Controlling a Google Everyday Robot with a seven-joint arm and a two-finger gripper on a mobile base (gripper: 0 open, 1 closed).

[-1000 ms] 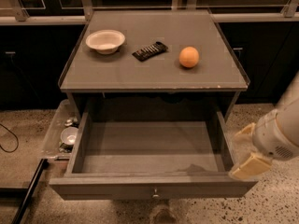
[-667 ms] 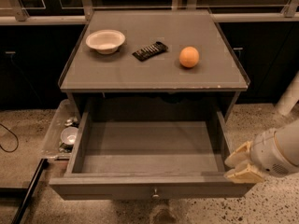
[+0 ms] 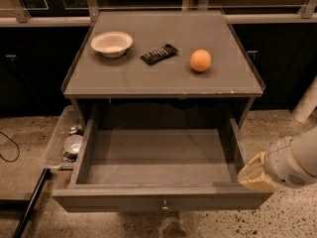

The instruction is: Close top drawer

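The top drawer [image 3: 158,200] of the grey-brown cabinet is pulled far out toward me. Its inside is bare, and its long front panel carries one small round metal knob [image 3: 163,205]. My gripper [image 3: 253,175] comes in from the right on a white arm. Its tan fingers sit at the drawer's front right corner, right against the front panel's right end.
On the cabinet top [image 3: 163,81] lie a white bowl [image 3: 112,43], a dark remote control [image 3: 158,54] and an orange [image 3: 200,60]. A clear tray [image 3: 62,143] with a small bowl stands on the floor to the left. Dark cabinets run behind.
My gripper has moved down and to the left, from beside the drawer's right wall to its front right corner. The drawer has not visibly moved.
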